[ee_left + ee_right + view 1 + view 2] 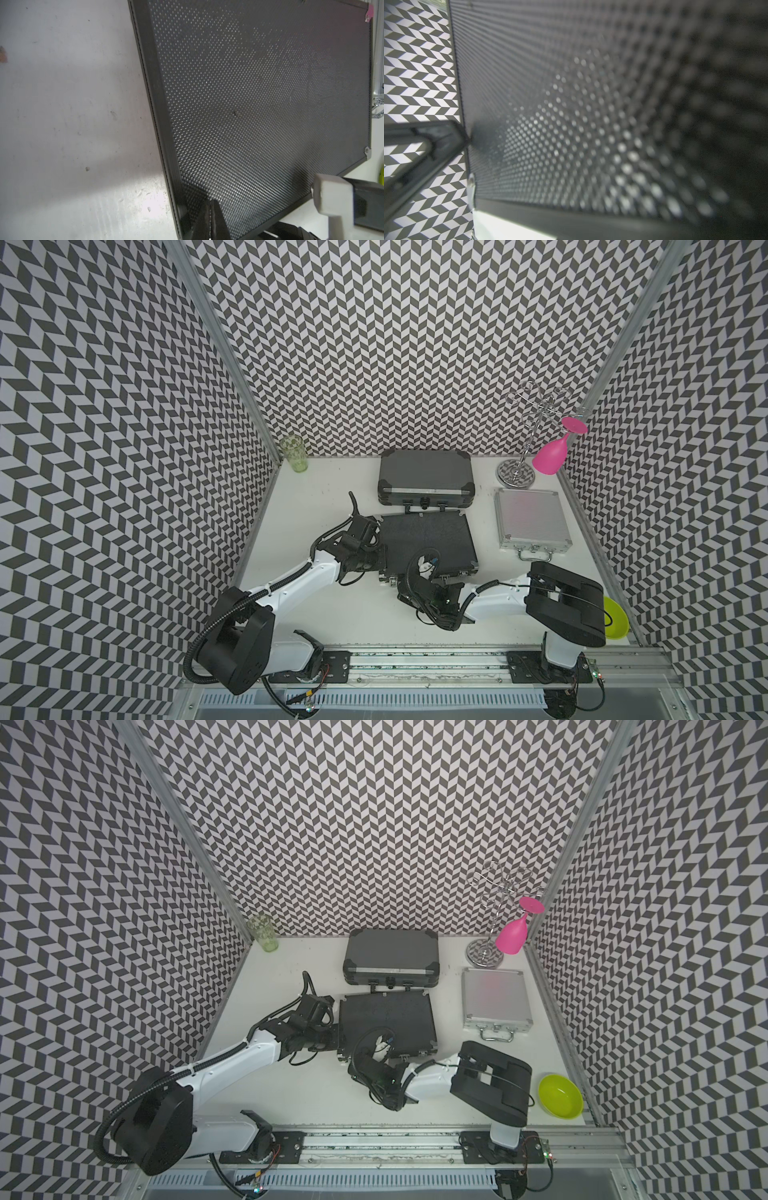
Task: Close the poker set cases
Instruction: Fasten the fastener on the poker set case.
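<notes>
Three poker set cases lie on the white table, in both top views. The ribbed dark grey case point(426, 479) sits at the back with its lid down. The silver case point(530, 518) lies shut at the right, handle toward the front. The flat textured black case point(428, 543) point(259, 93) is in the middle and looks flat, lid down. My left gripper point(376, 558) point(211, 220) is shut and empty, its tips on the black case's left edge. My right gripper point(426, 568) rests over that case's front edge; its jaws are hidden from above, and the right wrist view shows the dotted lid point(591, 104) up close, a gripper finger and the patterned wall.
A green patterned glass point(296, 454) stands in the back left corner. A wire rack point(517, 472) at the back right holds a pink wine glass point(550, 456) upside down. A lime bowl point(561, 1096) sits at the front right beside my right arm.
</notes>
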